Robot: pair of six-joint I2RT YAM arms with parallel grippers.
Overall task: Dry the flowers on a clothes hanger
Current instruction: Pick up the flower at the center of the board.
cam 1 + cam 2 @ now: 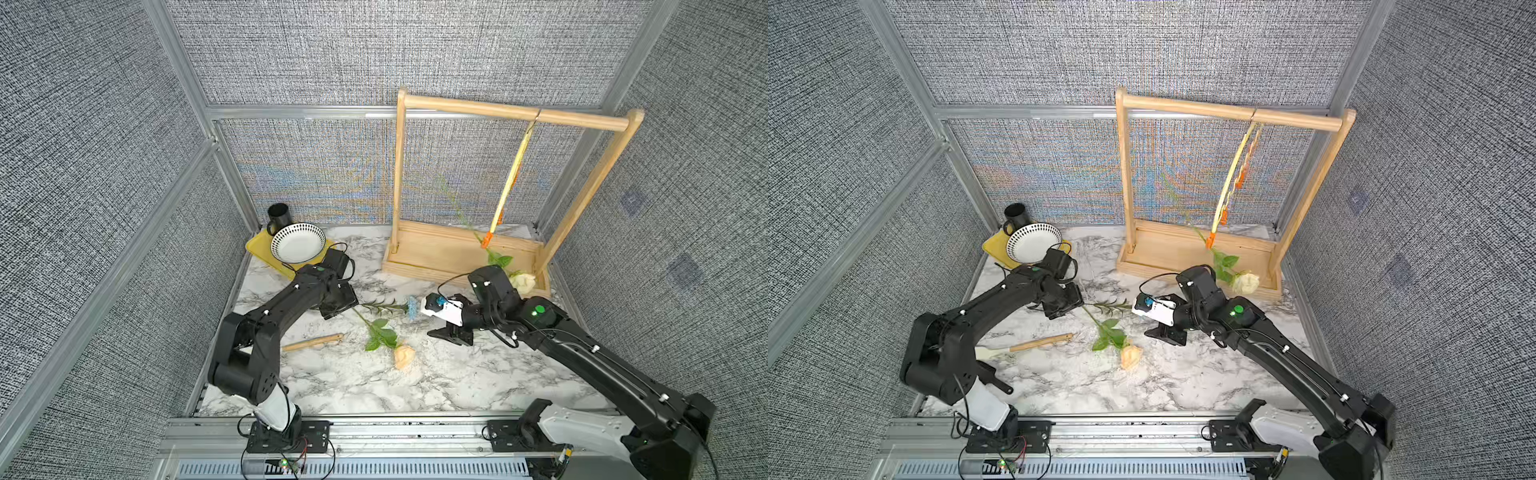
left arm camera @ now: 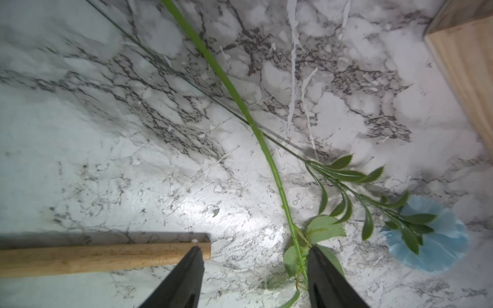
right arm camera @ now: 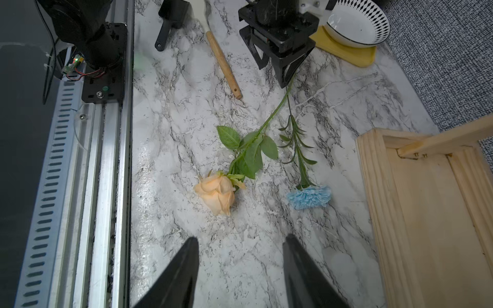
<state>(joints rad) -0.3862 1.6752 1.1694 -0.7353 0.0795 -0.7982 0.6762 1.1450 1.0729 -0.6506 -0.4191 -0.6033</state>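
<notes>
The left gripper [image 2: 255,249], jaws apart, hovers at the stem of the peach rose [image 3: 216,194], lying in front of the wooden rack [image 1: 478,107]; the blue flower [image 3: 309,197] lies nearer the rack. The white rose [image 1: 524,281] hangs clipped to the hanger [image 1: 514,174] on the rack's bar. The right gripper [image 3: 241,238] is spread, empty. Light and floppy, the rose likely wants pinching on its bare stem, not soft petals.

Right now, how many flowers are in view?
3. Cream-white rose hangs from the clothes hanger by its orange clip; peach rose and light-blue bloom lie on the marble table between the arms, stems crossing. None seems hidden.
</notes>
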